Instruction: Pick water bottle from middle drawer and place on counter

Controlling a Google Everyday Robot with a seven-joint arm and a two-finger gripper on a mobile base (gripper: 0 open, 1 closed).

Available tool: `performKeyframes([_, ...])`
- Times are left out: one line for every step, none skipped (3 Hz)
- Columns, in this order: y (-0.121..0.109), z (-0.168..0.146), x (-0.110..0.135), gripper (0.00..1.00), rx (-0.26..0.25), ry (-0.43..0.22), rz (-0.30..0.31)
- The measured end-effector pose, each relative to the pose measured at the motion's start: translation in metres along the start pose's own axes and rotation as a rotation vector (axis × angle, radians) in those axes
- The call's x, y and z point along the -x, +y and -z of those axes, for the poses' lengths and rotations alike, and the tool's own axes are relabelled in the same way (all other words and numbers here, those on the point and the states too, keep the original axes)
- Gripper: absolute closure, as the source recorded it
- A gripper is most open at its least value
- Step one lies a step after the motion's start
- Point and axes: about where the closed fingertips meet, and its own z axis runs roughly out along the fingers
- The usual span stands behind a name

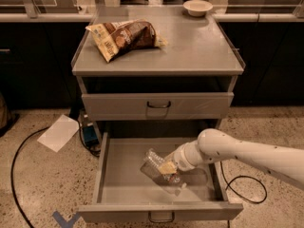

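Clear ribbed water bottle [153,163] clamped between gripper [168,168] jaws; middle drawer [122,177] floor beneath, counter [199,46] well above.

The pale yellowish claw [167,167] meets the clear water bottle [152,161] inside the grey middle drawer [122,172], below a matte grey tabletop [199,46] bearing a brown-and-cream bag [126,36].

A snack bag [124,37] lies on the counter [199,46]; jaws in the middle drawer [123,175].

Gripper [167,167] is down in the open drawer [121,177], covering the middle of the water bottle [152,161]. Arm [247,152] gets cut off at the right edge.
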Motion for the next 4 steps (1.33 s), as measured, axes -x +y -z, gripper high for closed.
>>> performKeyframes([0.006,0.034,0.028,1.0,0.025,-0.036,0.024])
performKeyframes([0.002,0.086,0.078,1.0,0.02,-0.052,0.056])
performKeyframes([0.002,0.138,0.132,1.0,0.017,-0.064,0.119])
performKeyframes([0.02,0.197,0.185,1.0,0.065,-0.065,0.202])
